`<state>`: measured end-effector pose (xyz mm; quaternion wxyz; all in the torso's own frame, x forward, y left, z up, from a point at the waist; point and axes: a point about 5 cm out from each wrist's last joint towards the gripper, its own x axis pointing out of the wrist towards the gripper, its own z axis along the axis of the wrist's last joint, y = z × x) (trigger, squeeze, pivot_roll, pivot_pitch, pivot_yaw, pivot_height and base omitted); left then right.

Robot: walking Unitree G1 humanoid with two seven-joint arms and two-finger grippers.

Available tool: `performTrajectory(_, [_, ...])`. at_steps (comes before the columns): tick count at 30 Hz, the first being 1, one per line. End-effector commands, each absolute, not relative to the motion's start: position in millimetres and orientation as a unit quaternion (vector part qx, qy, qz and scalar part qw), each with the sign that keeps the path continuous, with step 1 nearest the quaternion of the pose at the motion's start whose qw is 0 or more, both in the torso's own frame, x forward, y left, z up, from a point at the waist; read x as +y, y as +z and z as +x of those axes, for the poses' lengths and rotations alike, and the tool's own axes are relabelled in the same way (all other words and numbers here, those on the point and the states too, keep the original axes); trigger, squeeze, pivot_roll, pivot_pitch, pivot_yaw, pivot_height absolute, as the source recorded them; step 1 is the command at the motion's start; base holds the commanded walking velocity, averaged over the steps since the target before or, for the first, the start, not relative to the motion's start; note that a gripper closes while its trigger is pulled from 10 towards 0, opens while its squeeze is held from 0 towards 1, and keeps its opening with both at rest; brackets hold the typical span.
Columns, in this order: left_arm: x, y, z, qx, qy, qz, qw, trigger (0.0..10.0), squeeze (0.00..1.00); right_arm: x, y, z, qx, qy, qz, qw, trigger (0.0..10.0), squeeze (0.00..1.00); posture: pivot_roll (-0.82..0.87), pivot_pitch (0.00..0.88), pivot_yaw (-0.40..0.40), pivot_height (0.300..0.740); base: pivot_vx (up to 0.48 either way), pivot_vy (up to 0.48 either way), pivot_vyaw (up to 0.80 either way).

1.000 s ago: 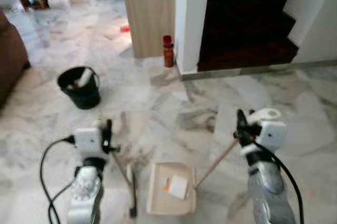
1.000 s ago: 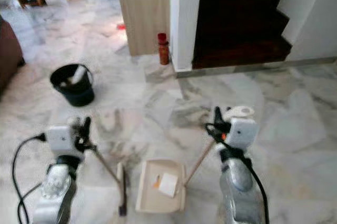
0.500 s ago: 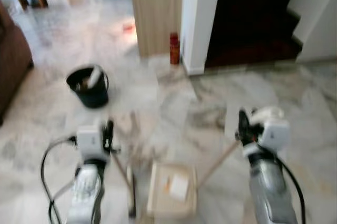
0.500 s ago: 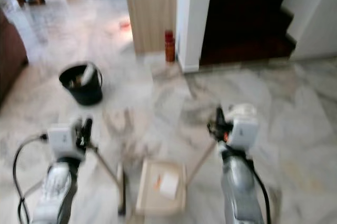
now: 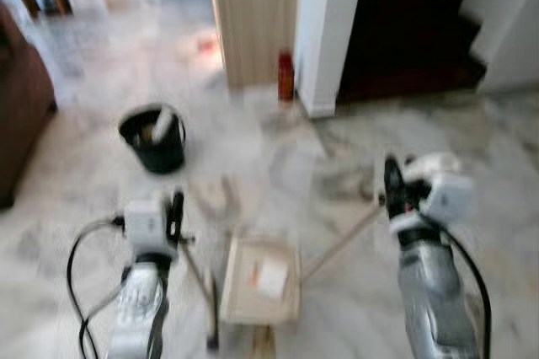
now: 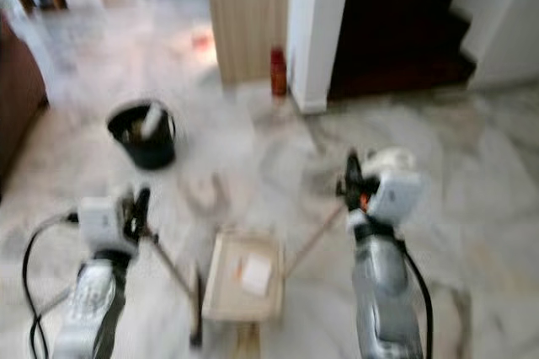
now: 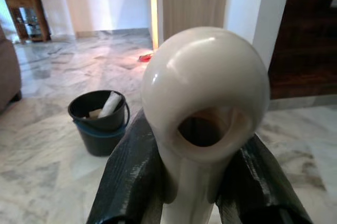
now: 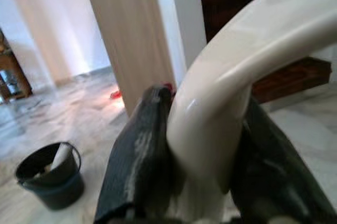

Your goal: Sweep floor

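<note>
A cream dustpan lies on the marble floor between my arms, with a white scrap of paper and an orange bit in it. Its long thin handle rises to my right gripper, which is shut on the curved cream grip. My left gripper is shut on the broom's rounded cream handle end. The broom's thin stick slants down to its dark brush head, just left of the dustpan. The eye views are blurred.
A black bucket with rubbish stands ahead on the left. A red bottle stands at the foot of a wooden panel and a white pillar. Dark stairs lie beyond, and a brown sofa is at far left.
The whole picture has shifted and blurred, so the camera has moved; bucket, bottle and pillar now sit further right. Both grippers keep their holds.
</note>
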<state>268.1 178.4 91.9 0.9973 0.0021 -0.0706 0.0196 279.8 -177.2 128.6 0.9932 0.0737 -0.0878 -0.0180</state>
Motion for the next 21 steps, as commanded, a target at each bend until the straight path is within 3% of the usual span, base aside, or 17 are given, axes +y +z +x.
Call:
performTrajectory(1, [180.2,103.0,270.3,-0.097,0.018,0.008,0.995,10.0,0.0,-174.7,146.7,281.9,-0.124,-0.011,0.074,0.99,10.0,0.0,0.01,0.0,0.004,0.74,0.0,0.352,0.0])
performTrajectory(21, [182.0,103.5,270.9,-0.098,0.023,0.011,0.995,10.0,0.0,-173.3,148.2,281.1,-0.115,-0.005,0.076,0.99,10.0,0.0,0.02,0.0,0.001,0.74,0.0,0.352,0.0])
